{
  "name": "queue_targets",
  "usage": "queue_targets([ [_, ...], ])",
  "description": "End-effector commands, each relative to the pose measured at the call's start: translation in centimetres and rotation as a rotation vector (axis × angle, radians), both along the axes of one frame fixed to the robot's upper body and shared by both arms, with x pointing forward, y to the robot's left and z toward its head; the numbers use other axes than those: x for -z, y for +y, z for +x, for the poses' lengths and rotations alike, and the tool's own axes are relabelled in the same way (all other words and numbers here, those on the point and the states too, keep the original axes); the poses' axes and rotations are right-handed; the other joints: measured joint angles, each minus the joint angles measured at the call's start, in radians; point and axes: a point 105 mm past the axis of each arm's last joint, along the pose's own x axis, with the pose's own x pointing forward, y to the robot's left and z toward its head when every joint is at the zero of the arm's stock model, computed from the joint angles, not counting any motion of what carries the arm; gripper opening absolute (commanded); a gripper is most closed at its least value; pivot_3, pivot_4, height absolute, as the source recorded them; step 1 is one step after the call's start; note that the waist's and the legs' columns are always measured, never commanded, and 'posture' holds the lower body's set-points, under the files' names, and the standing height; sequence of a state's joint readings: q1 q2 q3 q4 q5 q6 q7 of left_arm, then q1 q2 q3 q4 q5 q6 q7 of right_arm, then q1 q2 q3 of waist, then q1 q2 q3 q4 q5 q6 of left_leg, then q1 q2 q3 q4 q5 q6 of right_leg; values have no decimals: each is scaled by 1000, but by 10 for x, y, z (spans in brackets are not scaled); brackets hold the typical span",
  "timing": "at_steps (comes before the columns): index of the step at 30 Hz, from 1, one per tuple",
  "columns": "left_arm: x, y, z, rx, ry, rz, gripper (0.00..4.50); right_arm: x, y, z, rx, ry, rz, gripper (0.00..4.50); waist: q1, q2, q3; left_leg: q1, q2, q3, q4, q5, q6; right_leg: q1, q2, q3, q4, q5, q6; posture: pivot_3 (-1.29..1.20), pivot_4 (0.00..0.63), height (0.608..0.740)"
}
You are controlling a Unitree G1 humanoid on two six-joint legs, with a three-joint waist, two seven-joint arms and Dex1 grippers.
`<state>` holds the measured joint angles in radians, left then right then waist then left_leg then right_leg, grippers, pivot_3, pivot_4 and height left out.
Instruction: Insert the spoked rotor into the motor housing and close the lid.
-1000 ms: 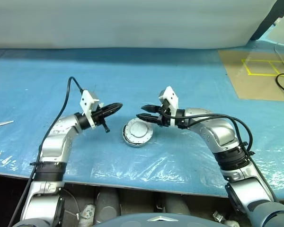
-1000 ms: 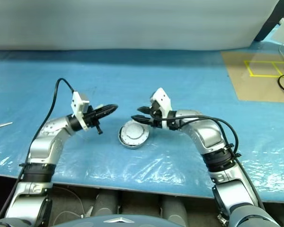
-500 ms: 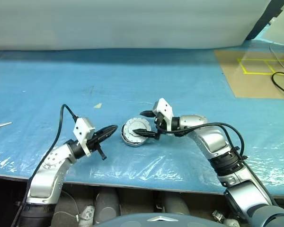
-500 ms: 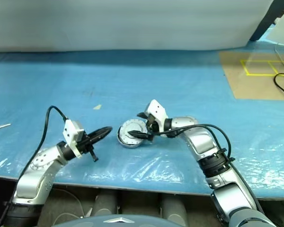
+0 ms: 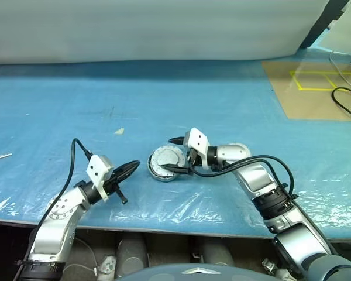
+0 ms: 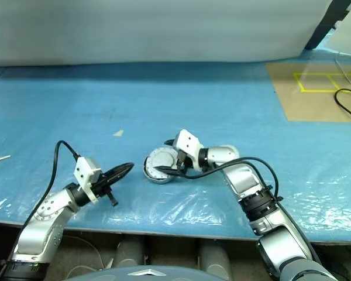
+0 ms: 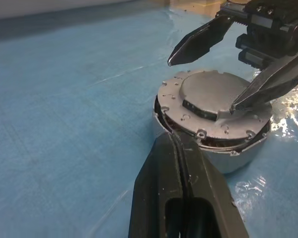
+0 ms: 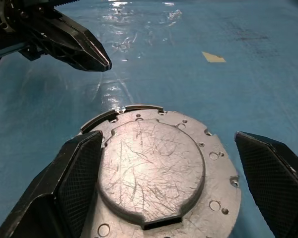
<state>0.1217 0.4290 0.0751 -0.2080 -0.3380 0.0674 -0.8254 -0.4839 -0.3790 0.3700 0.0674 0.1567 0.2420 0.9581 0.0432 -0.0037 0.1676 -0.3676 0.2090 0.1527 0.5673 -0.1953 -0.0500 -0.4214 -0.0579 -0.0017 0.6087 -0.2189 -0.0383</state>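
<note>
Now we judge the closing step in hand: the flat round silver lid (image 8: 159, 168) lies plain face up on the squat silver motor housing (image 7: 238, 156), slightly askew. Our right gripper (image 5: 174, 155), at the housing's three o'clock, straddles it spread wide, gripping nothing. Our left gripper (image 5: 130, 169), at eight o'clock, is closed and empty. Next, we press the lid flush.

No readable text, label, brand name or number can be made out in any view. The scratched silver face of the lid (image 8: 154, 171) carries only screw holes, and the blue sheet on the tabletop (image 5: 164, 99) is unmarked. The yellow lines on the brown tabletop patch (image 5: 316, 79) form plain rectangles without lettering.
</note>
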Motion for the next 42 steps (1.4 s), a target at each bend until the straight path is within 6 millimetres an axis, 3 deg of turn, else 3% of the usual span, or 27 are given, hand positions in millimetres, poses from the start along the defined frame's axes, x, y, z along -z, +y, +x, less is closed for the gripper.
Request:
queue_targets([
  [1, -8, 2, -1, 11, -42, 1, 0, -6, 7, -11, -65, 8, 22, 4470, 0, 0, 0, 0, 0, 0, 0, 0, 0, 0, 0, 0, 0, 0, 0, 0, 150, 740],
  [6, -3, 1, 0, 16, -62, 25, 0, 3, 6, -4, -38, 1, -23, 4470, 0, 0, 0, 0, 0, 0, 1, 0, 0, 0, 0, 0, 1, 0, 0, 0, 150, 740],
  [9, 11, 1, -4, 25, -51, 61, 0, 8, 6, -1, -26, 15, -40, 3880, -1, 0, 0, 2, 0, 0, 1, 0, 0, 1, 0, 0, 1, 0, 0, 0, 150, 740],
  [12, 23, 4, -5, 15, -48, 95, 0, 9, 7, 0, -23, 30, -38, 2997, -1, 0, 0, 3, 0, 0, 1, 0, 0, 2, 0, 1, 2, 0, 0, 0, 150, 740],
  [19, 36, 8, -4, -17, -60, 121, 0, 7, 9, 2, -2, 17, -50, 2972, -2, 0, 0, 4, 0, 0, 3, 0, 0, 2, 0, 1, 4, 0, 0, 0, 150, 740],
  [29, 26, 5, 4, -47, -89, 90, 0, -7, 20, 3, 59, 70, -1, 2972, -2, 0, -1, 7, 0, 0, 4, 0, 0, 2, 0, 3, 10, 0, 0, 0, 150, 740],
  [37, 25, 2, 5, -46, -90, 78, 0, 6, 27, 1, 109, 101, -59, 2972, -2, 0, -1, 7, 0, 0, 4, 0, 0, 2, 0, 3, 10, 0, 0, 0, 150, 740],
  [42, 26, 1, 6, -44, -86, 77, 0, -8, 30, 2, 108, 156, 5, 2972, -2, 0, -1, 7, 0, 0, 4, 0, 0, 2, 0, 3, 10, 0, 0, 0, 150, 740],
])
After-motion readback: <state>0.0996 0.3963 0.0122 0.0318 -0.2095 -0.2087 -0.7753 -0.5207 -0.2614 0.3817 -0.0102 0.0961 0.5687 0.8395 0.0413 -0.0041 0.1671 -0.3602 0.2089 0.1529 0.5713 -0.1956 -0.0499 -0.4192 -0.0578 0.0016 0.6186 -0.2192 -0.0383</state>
